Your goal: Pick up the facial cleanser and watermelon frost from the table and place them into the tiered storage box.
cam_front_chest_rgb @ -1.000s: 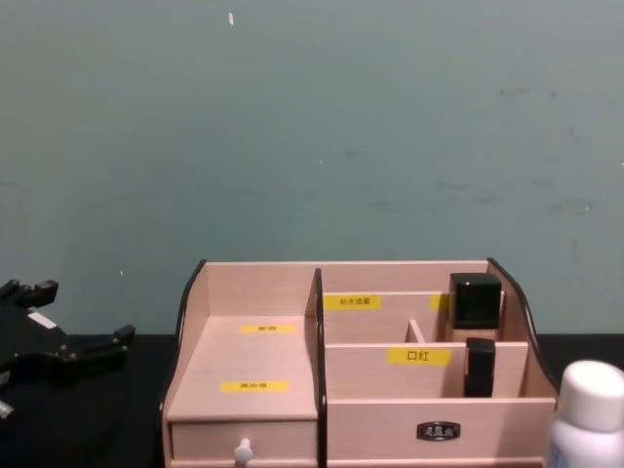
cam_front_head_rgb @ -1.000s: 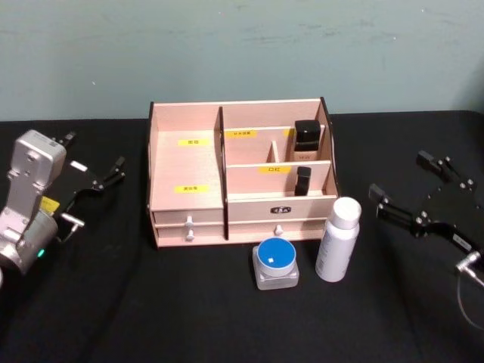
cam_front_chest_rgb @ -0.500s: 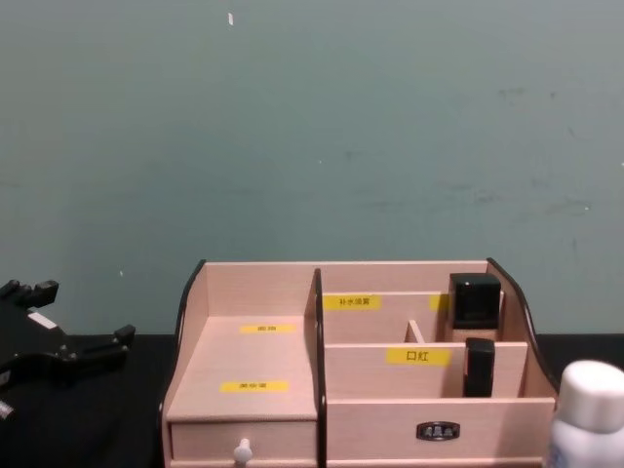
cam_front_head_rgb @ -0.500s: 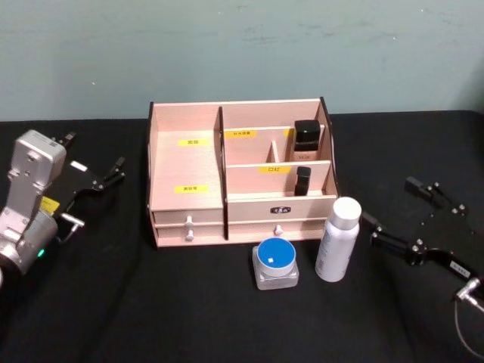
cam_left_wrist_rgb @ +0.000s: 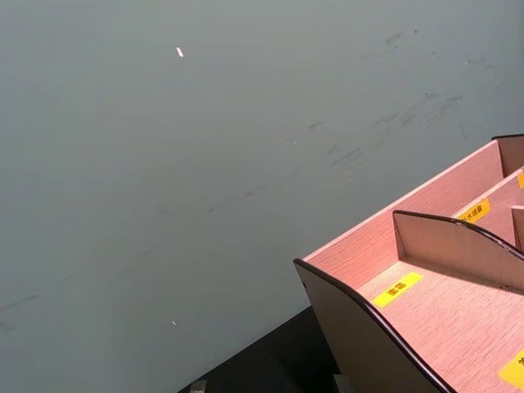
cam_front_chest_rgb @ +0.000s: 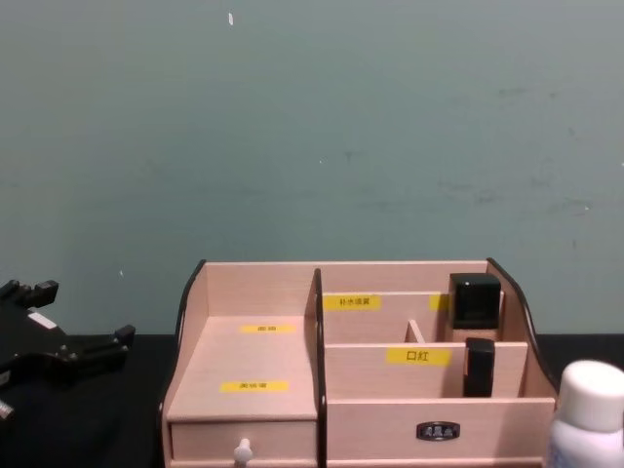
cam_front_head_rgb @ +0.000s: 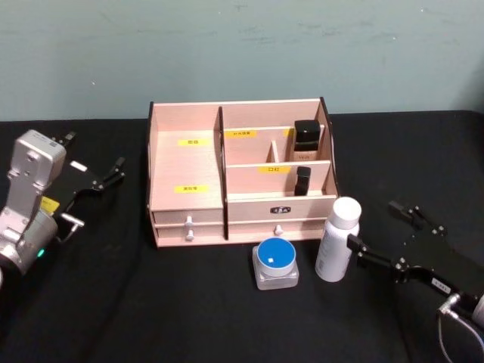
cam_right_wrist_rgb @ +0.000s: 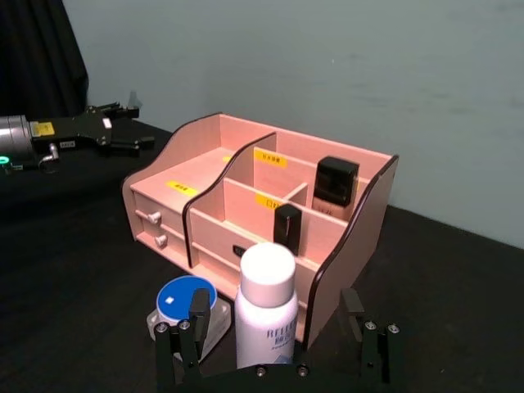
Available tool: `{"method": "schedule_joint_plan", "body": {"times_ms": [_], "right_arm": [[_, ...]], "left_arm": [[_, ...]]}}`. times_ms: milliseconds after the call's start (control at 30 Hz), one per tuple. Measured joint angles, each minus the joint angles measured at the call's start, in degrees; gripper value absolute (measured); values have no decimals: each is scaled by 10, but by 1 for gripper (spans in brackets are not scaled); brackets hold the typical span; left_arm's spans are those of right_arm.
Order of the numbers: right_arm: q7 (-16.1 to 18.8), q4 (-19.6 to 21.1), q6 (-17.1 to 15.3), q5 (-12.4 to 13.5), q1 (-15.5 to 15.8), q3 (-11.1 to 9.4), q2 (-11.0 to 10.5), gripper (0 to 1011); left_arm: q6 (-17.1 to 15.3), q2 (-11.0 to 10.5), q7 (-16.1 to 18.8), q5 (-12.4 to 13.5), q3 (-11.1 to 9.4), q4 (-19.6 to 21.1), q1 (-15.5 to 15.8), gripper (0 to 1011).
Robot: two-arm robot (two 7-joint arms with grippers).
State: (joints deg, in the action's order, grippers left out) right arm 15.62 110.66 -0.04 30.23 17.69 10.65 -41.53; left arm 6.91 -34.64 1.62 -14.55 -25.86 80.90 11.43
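The facial cleanser, a white bottle with a white cap, stands in front of the tiered storage box, at its right end. It also appears as facial cleanser and facial cleanser. The watermelon frost, a clear jar with a blue lid, sits to the bottle's left; in the right wrist view it is watermelon frost. My right gripper is open just right of the bottle, one fingertip close to its side. Seen from the wrist, the right gripper has the bottle just ahead of its spread fingers. My left gripper rests open, far left of the box.
Two black cosmetic items stand in the box's right compartments. The box has yellow labels and three small drawers with white knobs. Black cloth covers the table, and a green wall stands behind. The left wrist view looks over the storage box's corner.
My right gripper has moved left and nearer, from out at the right side of the table to just beside the white bottle. The left arm and all objects have stayed put.
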Motion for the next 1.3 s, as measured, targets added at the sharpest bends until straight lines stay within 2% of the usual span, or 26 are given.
{"method": "schedule_joint_plan", "body": {"times_ms": [300, 1300], "right_arm": [[12, -28, -7, -14, -12, 13, 23, 1002], [35, -92, -28, -75, -70, 31, 86, 1002]], "left_arm": [[0, 0, 0, 0, 0, 0, 0, 1001], [0, 0, 0, 0, 0, 0, 0, 1001]]}}
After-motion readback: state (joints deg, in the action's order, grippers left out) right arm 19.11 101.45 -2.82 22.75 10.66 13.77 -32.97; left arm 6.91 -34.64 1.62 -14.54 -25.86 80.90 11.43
